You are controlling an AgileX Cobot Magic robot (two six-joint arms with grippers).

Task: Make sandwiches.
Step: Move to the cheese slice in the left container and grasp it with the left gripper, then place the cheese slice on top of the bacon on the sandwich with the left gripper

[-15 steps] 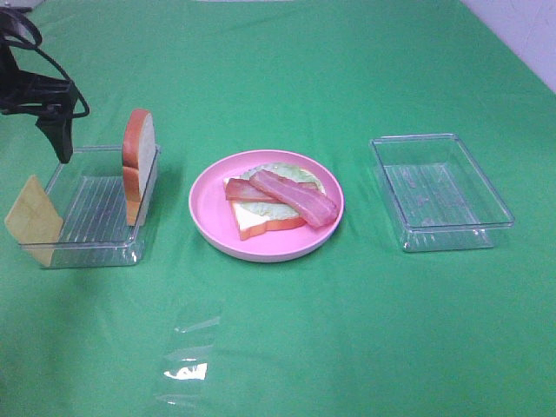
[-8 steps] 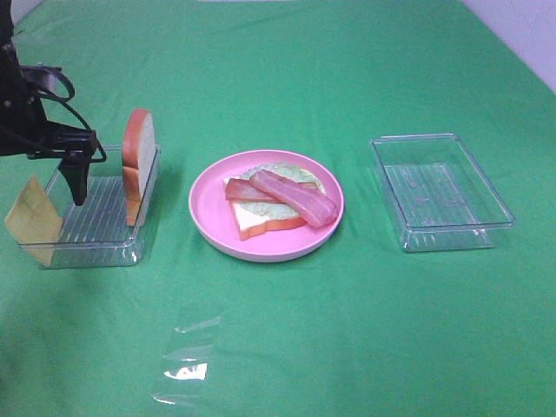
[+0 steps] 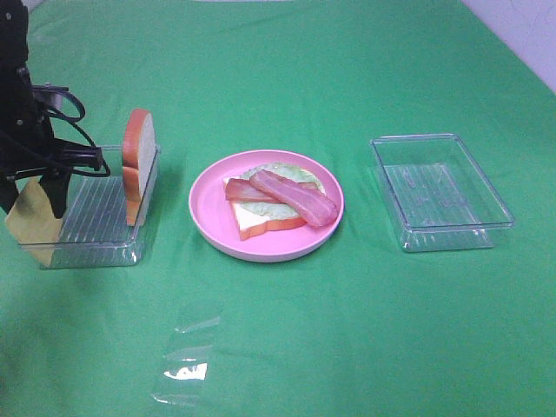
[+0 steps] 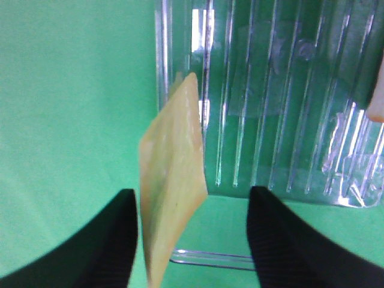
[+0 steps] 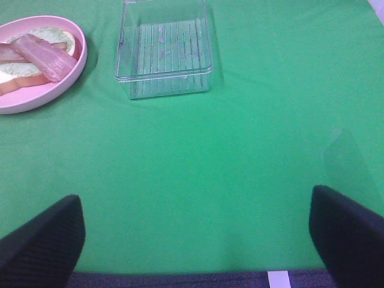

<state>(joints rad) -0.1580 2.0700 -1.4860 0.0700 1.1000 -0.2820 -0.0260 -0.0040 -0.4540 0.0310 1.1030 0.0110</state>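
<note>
Now the left gripper (image 4: 189,240), jaws partly open, straddles the thin yellow cheese square (image 4: 173,186) leaning on the clear ribbed plastic tray (image 3: 91,248) at the exterior view's left edge; contact looks unsure. Close squarely on its flat faces before lifting.

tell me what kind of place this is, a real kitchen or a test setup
Most likely a robot test bench, not a kitchen. A plain green cloth covers the whole table, the food is toy pieces such as the bacon strips on a pink plate, and parts sit in clear plastic trays.
</note>
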